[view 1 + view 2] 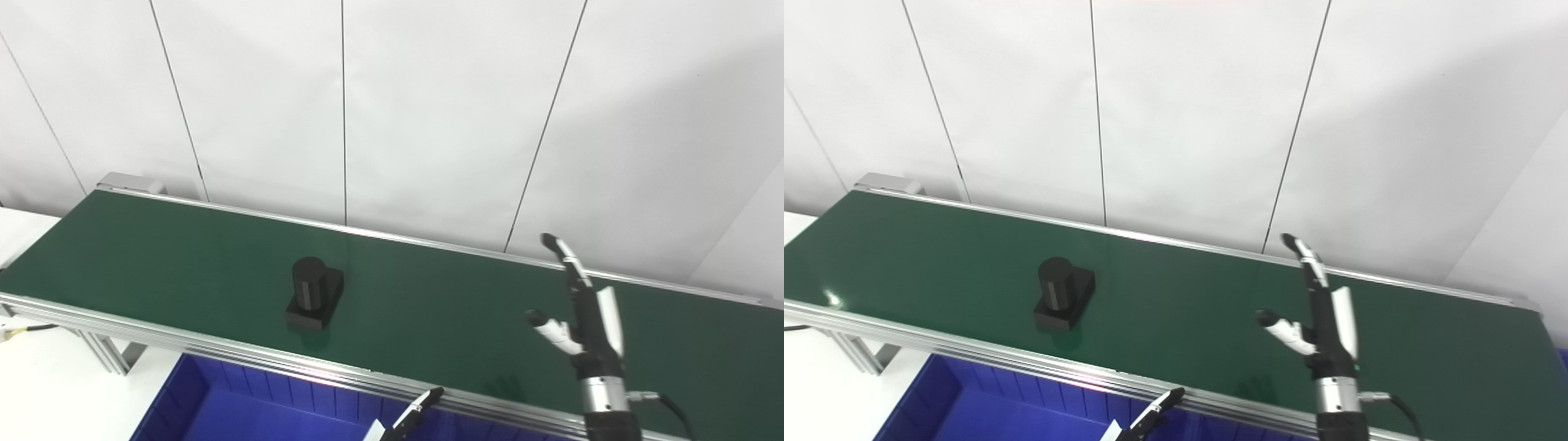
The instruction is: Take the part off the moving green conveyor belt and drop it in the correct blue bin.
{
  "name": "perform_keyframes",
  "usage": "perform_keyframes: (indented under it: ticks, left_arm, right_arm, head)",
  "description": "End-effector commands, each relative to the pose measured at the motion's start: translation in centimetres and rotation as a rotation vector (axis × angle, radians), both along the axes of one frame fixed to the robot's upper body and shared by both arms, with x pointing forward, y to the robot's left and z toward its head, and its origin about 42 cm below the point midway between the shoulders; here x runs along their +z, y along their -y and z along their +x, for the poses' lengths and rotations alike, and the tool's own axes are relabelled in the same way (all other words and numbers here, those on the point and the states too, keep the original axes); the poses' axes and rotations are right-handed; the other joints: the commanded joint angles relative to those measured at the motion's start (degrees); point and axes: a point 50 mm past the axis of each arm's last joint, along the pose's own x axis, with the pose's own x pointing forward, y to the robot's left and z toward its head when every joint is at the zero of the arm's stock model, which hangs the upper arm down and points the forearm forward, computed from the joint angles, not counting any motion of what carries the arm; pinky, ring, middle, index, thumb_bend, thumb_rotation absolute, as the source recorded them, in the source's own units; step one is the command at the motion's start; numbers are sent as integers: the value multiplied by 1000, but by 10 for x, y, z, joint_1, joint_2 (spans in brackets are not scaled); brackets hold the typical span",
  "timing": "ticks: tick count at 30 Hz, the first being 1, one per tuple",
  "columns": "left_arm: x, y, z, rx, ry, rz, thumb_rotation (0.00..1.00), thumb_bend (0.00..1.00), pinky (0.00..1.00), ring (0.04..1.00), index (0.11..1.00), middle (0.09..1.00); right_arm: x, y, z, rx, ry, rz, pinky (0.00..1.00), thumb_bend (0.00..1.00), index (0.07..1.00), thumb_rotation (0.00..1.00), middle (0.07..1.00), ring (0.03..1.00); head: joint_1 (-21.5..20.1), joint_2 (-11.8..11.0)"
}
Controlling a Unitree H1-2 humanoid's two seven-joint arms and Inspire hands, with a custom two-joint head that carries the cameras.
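the part (315, 293), a black piece made of an upright cylinder on a flat rectangular base, stands on the green conveyor belt (429, 306) toward its left half, nearer the front rail than the back one, with nothing touching it. the right hand (579, 318) is raised over the belt well to the right of the part, edge-on to the cameras, with its fingers stretched up and its thumb stuck out to the left, so it is spread wide and holds nothing. the step in hand looks like the approach and wait for the catch; to do it well the hand should stay spread, come down so fingers and thumb stand either side of the cylinder rather than the low base, and close only once the part is between them, since a moving belt leaves little room for a late or early squeeze. gripping the cylinder low seems safest, as a push high up might tip the part over. only a fingertip or so of the left hand (409, 418) shows at the bottom edge, above the blue bin (202, 398), and i cannot tell whether it is spread or closed. counted: one part, one belt, one blue bin in plain view in front of the near rail, and two hands.
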Motion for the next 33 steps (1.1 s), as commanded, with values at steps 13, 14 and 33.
perform_keyframes:
  ticks: [13, 14, 33]
  left_arm:
    - [19, 17, 2, 9, 81, -60, 982, 894, 931, 959, 922, 936]
    - [19, 18, 2, 9, 84, -57, 983, 890, 927, 952, 922, 933]
    - [24, 26, -10, -18, 96, -49, 1000, 927, 923, 969, 936, 966]
  right_arm:
    - [21, -38, 42, 153, -3, -19, 596, 965, 900, 724, 896, 709]
    - [21, -41, 44, 159, -10, -22, 576, 960, 896, 694, 891, 701]
    - [28, -106, 63, 242, -9, -147, 591, 942, 864, 552, 832, 634]
  head:
    - [14, 1]
    - [19, 1]
    - [24, 4]
